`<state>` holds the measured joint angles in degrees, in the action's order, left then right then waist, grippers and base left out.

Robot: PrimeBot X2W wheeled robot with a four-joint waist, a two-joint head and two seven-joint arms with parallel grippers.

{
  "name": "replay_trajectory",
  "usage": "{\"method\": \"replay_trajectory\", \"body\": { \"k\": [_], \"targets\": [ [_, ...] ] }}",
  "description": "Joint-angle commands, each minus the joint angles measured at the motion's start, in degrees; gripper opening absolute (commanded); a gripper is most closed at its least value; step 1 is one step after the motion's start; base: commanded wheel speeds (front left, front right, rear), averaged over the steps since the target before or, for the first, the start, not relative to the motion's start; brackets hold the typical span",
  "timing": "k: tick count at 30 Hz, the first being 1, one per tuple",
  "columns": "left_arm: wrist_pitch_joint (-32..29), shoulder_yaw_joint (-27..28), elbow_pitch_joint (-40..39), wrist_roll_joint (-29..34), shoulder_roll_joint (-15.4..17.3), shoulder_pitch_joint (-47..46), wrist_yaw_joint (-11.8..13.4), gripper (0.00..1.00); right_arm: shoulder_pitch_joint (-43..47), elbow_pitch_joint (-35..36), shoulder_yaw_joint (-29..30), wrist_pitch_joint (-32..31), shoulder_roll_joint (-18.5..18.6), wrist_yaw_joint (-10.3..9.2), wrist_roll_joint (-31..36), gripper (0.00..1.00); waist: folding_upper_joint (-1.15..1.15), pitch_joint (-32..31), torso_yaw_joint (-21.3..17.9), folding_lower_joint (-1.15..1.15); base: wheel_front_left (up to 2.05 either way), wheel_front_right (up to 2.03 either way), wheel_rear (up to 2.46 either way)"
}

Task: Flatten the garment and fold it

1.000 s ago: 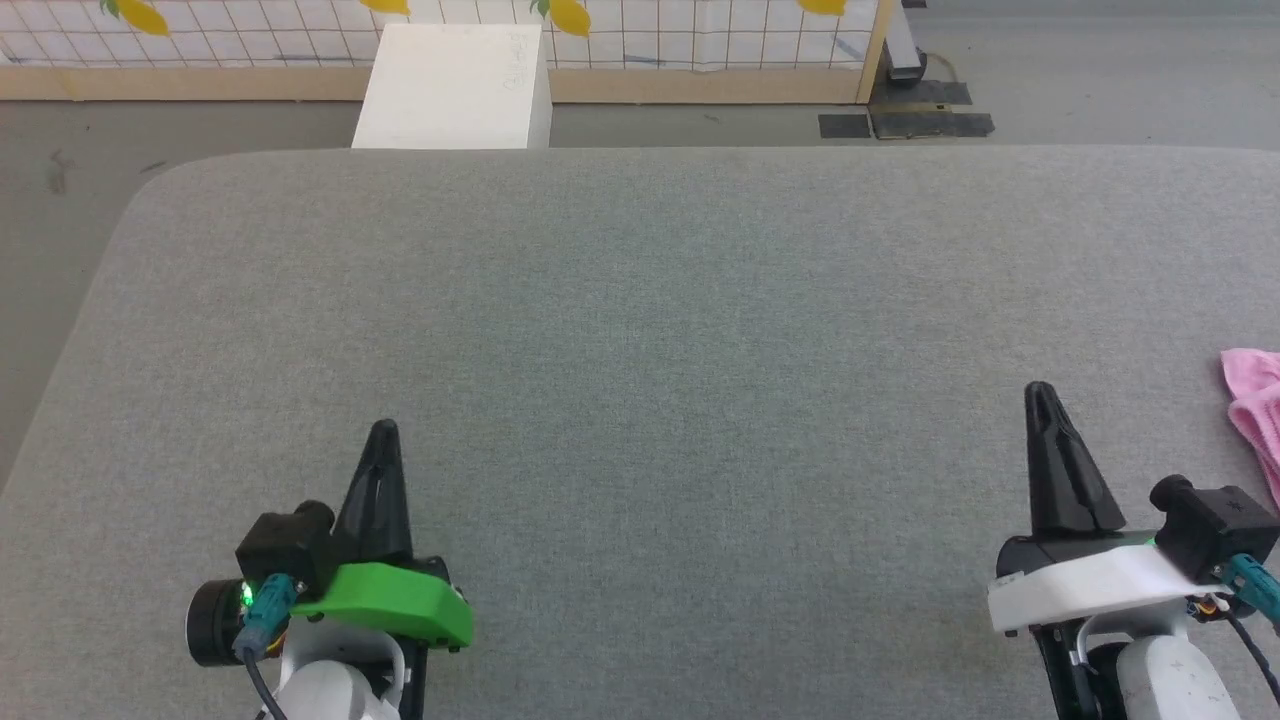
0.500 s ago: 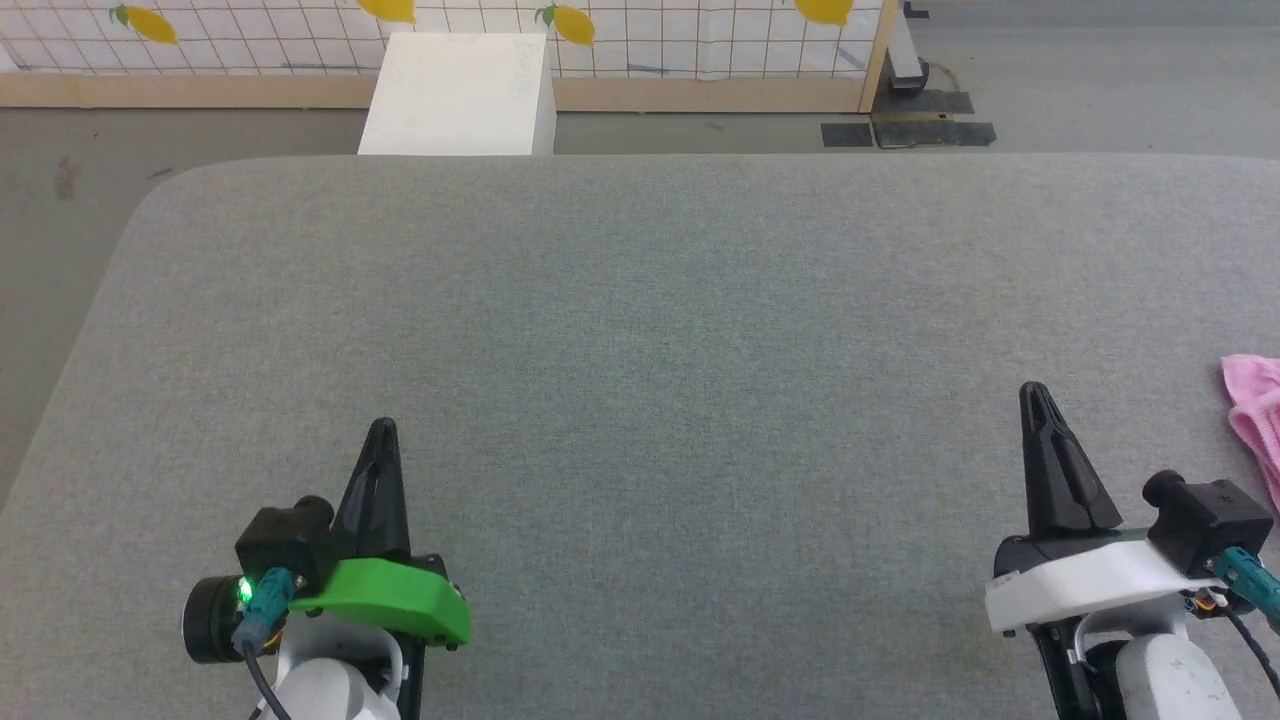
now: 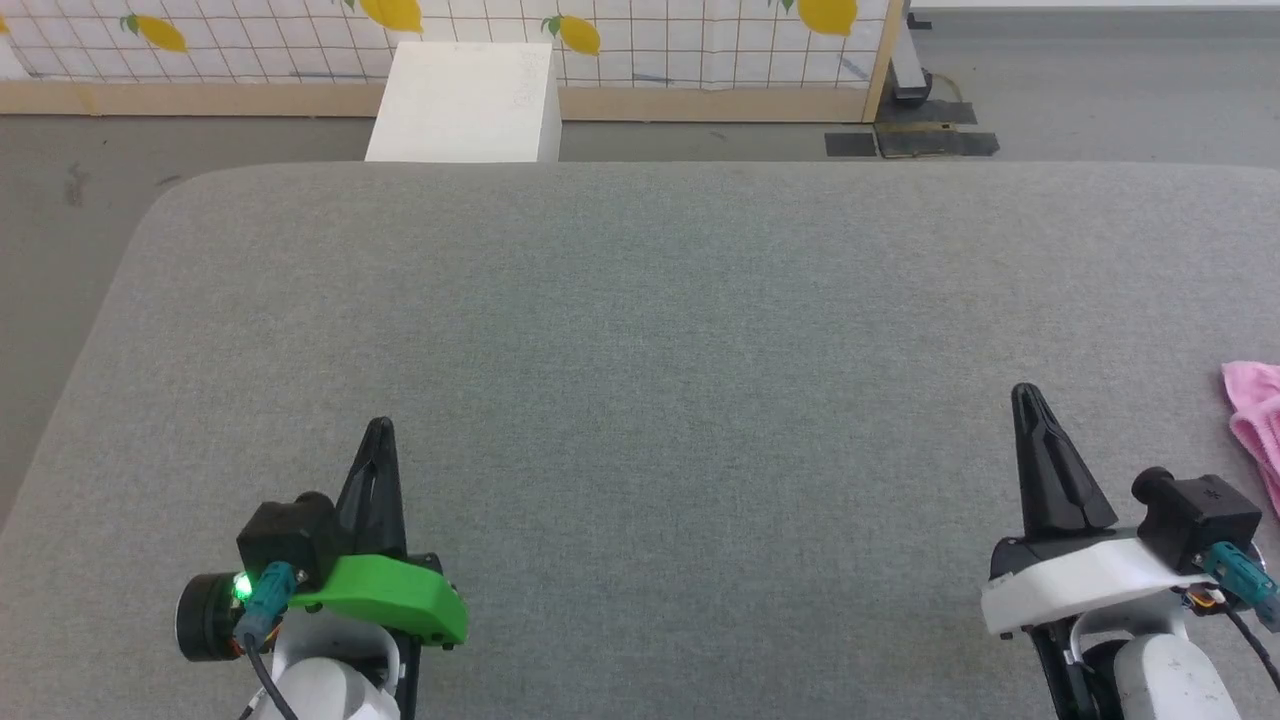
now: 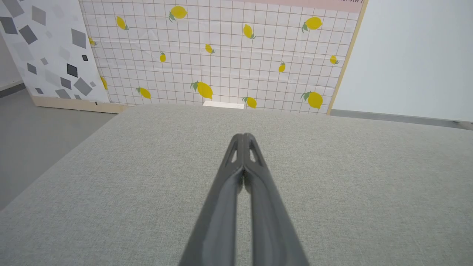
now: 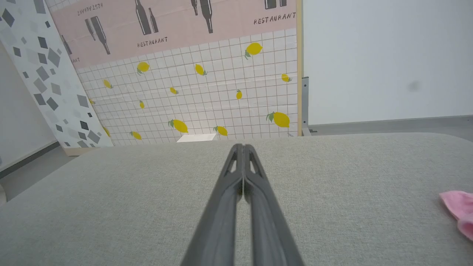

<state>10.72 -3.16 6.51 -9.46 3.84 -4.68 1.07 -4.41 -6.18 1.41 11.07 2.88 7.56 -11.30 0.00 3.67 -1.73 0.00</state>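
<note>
Pink garment point(image 3: 1258, 420) lies bunched at the table's point(image 3: 640, 330) right edge, just beyond the right gripper point(image 3: 1024, 395). Both it and the left gripper point(image 3: 380, 430) are closed and empty

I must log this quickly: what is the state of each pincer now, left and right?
Left pincer: closed, holding nothing.
Right pincer: closed, holding nothing; the pink garment lies apart, to its right.

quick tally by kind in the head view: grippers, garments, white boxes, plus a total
grippers: 2 (left gripper, right gripper)
garment: 1
white box: 1
total: 4
</note>
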Motion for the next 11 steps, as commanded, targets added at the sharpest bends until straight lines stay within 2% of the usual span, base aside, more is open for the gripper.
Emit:
{"method": "replay_trajectory", "body": {
  "k": [1,11],
  "targets": [
    [-0.3,0.2,-0.4,0.6,-0.2,1.1,-0.2,0.00,1.0,0.5,-0.2,-0.4,0.0,-0.02,0.6,0.00,0.00,-0.1,0.0,0.00,0.00,0.00,0.00],
    [-1.4,0.5,-1.1,1.6,-0.3,1.5,-0.3,0.00,1.4,1.1,-0.3,-1.6,0.0,-0.03,1.8,0.00,0.00,-0.5,0.2,0.00,0.00,0.00,0.00]
  ]
}}
